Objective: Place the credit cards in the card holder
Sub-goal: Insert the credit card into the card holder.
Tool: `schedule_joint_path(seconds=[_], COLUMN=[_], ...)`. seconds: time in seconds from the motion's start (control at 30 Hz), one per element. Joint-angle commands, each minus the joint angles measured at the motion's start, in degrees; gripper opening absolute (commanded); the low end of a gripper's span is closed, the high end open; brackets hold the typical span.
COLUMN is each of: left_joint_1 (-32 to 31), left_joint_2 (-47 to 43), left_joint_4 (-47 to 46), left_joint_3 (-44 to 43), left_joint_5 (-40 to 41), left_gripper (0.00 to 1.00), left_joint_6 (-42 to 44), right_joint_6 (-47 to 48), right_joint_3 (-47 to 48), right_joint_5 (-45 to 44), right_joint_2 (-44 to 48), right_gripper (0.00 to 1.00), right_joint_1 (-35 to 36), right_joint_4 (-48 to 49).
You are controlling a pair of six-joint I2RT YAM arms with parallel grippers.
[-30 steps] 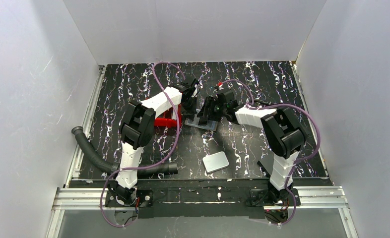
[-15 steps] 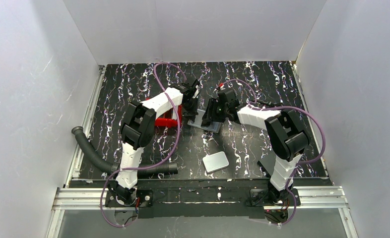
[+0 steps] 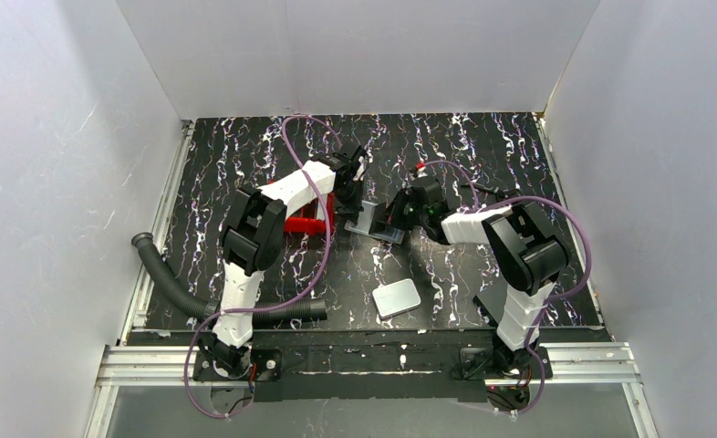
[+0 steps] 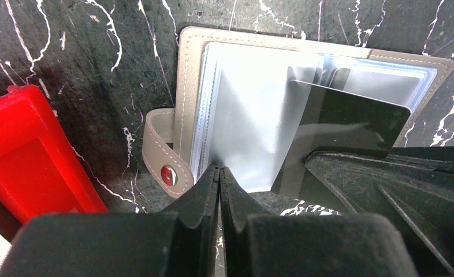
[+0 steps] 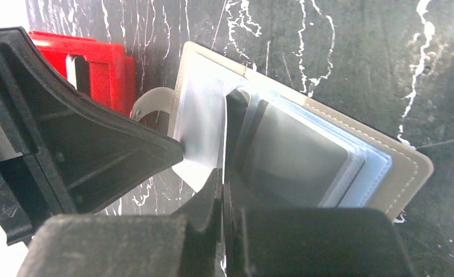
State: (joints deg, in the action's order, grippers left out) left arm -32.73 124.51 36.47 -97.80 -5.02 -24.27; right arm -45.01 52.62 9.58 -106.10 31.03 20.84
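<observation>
I have left pincer (image 4: 219, 170) clamped on a clear sleeve (image 4: 248, 115) of the card holder (image 4: 184, 86); right pincer (image 5: 222, 173) grips a card (image 4: 340, 130), sleeve mouth just ahead.

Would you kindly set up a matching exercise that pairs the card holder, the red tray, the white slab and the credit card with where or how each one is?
Things:
1. card holder
2. red tray
3. white slab
4. credit card

Places or states:
A. by itself near the front edge of the table
B. pinched in the right end effector
C. lying open, clear sleeves showing
D. beside the holder's snap strap

Pairs: 1-C, 2-D, 3-A, 4-B.
</observation>
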Motion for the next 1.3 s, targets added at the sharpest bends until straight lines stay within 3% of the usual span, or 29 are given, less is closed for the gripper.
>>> schedule_joint_path(seconds=[0.0, 0.67, 0.93, 1.07, 1.27], left_joint_1=[-0.1, -0.1, 0.0, -0.1, -0.1], left_joint_2=[-1.6, -2.4, -2.8, -2.9, -3.2], left_joint_4=[1.7, 1.0, 1.0, 0.3, -0.1], left_joint_3=[1.8, 3.2, 3.0, 3.8, 4.3], left_joint_5=[-0.4, -0.8, -1.5, -2.0, -1.8], left_gripper=[0.01, 0.01, 0.01, 0.01, 0.01], left_joint_6=[-0.2, -0.3, -0.9, -1.2, -0.9], right_joint_6=[-5.1, -12.3, -11.0, -9.2, -0.6], right_joint_3=[-5.1, -8.2, -10.6, -10.8, -6.7], right_joint_5=[-1.8, 2.6, -4.1, -6.5, -11.6], right_joint_2=[-0.3, -5.5, -4.6, -3.7, 2.5], right_gripper=[0.02, 0.01, 0.01, 0.13, 0.41], right_joint_1=[-0.6, -3.8, -1.2, -0.6, -0.6], right_joint_4=[9.6, 20.8, 24.4, 22.6, 2.7])
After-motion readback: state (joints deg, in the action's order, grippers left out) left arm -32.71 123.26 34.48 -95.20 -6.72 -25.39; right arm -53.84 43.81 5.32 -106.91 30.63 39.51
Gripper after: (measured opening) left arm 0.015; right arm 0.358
